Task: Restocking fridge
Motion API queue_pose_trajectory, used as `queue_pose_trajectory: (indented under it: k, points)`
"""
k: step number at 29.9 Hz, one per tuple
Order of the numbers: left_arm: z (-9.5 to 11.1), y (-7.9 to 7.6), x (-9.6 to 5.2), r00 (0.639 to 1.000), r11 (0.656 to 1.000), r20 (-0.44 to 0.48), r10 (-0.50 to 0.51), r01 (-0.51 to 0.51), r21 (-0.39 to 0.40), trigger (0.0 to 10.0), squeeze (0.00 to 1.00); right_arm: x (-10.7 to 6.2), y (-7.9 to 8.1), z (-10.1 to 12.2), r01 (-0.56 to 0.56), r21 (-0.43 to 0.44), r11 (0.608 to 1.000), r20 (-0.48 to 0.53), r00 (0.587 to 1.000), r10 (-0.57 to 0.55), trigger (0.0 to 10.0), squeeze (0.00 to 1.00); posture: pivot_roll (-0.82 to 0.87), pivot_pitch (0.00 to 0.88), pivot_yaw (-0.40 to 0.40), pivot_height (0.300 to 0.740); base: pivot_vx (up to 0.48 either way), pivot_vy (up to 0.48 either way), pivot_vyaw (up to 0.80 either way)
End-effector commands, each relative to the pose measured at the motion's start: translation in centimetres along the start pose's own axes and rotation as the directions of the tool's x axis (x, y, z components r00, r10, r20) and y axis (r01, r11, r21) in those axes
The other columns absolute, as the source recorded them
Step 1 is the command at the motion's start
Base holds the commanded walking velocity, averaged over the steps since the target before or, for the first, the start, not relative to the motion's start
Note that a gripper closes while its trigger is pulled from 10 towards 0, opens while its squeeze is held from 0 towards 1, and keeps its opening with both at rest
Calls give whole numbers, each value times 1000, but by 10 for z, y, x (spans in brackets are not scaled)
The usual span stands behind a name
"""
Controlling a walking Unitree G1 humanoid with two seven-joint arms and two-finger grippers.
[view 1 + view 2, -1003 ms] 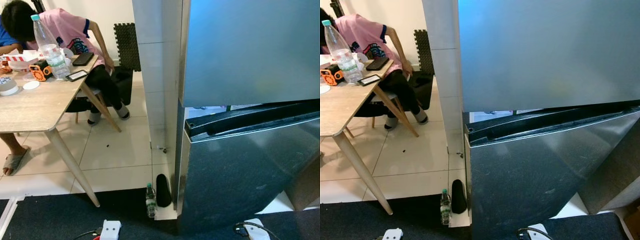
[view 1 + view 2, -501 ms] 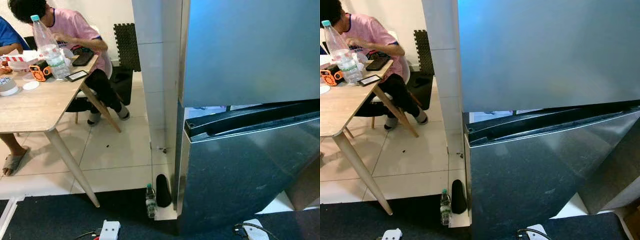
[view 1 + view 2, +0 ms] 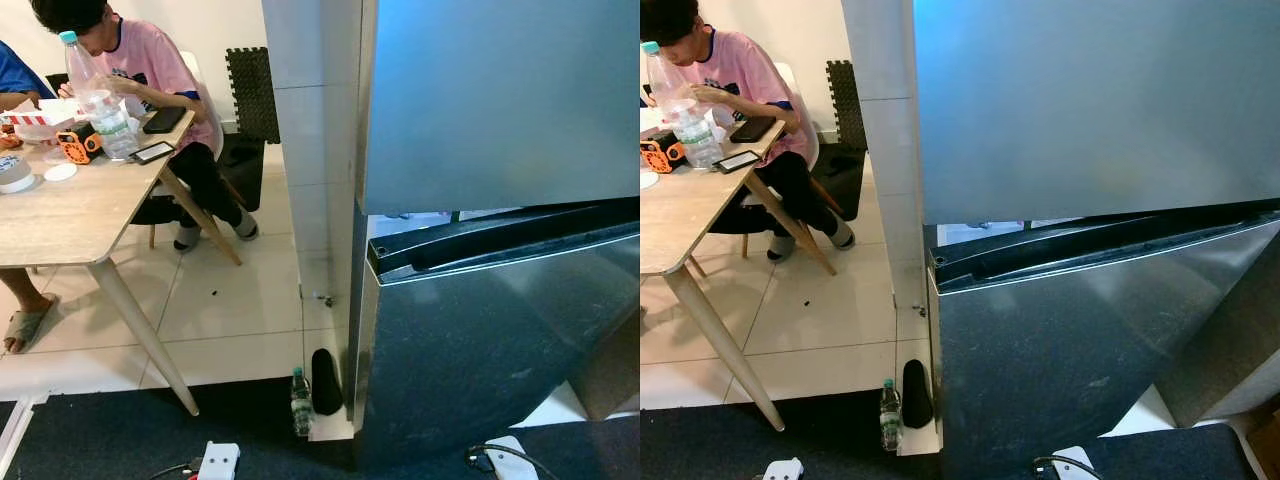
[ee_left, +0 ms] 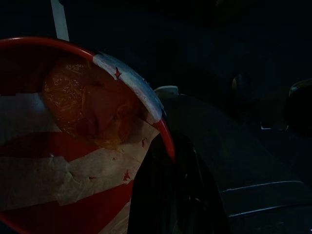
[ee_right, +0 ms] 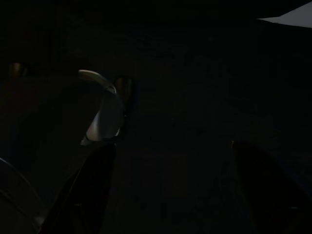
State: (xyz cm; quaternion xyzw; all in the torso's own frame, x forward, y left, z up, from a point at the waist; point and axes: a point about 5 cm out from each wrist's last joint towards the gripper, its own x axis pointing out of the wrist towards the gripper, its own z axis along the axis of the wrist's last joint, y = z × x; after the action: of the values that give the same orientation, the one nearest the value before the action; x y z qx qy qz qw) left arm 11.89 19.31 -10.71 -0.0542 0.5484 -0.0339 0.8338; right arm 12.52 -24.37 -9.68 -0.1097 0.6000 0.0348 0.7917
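A tall grey fridge stands right in front of me; its upper door (image 3: 500, 100) is flush and its dark lower door (image 3: 480, 350) hangs ajar, with a gap showing between them. In the dim left wrist view, a red basket (image 4: 73, 204) lined with white paper holds an orange wrapped item (image 4: 78, 105). My left gripper (image 4: 161, 161) is shut on the basket's rim, with one black finger (image 4: 175, 195) lying over it. In the very dark right wrist view, my right gripper (image 5: 178, 195) is open, its two fingers wide apart with nothing between them.
A white tiled pillar (image 3: 310, 150) flanks the fridge. At its foot stand a small water bottle (image 3: 301, 400) and a black object (image 3: 326, 382). To the left, a wooden table (image 3: 70, 215) carries a large bottle (image 3: 95, 95) and phones; a person in pink (image 3: 150, 70) sits there. A dark rug (image 3: 120, 440) lies underfoot.
The person at the table has straightened up from leaning over it. The fridge, the floor bottle and the view itself have stayed put.
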Motion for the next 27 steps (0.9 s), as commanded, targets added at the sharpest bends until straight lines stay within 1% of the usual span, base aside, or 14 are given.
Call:
queue_pose_trajectory:
  k: [1, 7, 11, 15, 20, 27]
  points:
    - [-9, 6, -2, 999, 1000, -30, 17, -17, -1, 10000, 0, 1, 3, 3, 7, 2, 1000, 17, 1000, -7, 10000, 0, -33, 0, 17, 740, 0, 0, 0]
    - [-7, 4, -2, 1000, 1000, -19, 22, -22, -2, 10000, 0, 1, 5, 15, 38, 0, 999, 44, 998, -38, 10000, 0, -29, 0, 12, 740, 0, 0, 0]
    - [-6, 5, -2, 999, 999, -8, 37, -37, -12, 10000, 0, 1, 6, 17, 44, 0, 999, 51, 998, -44, 10000, 0, -22, 0, 6, 740, 0, 0, 0]
    - [-5, 9, -3, 998, 998, -3, 66, -66, -11, 10000, 0, 1, 4, 15, 46, 3, 999, 54, 997, -46, 10000, 0, -22, 0, 6, 740, 0, 0, 0]
    - [0, 12, -3, 996, 996, 11, 84, -84, 3, 10000, 0, -1, -5, 7, 61, 11, 998, 46, 997, -61, 10000, 0, -27, 0, 19, 740, 0, 0, 0]
    - [5, 16, -3, 995, 995, 19, 101, -102, 23, 10000, 0, -1, -7, 2, 65, 15, 998, 35, 997, -65, 10000, 0, -30, 0, 24, 740, 0, 0, 0]
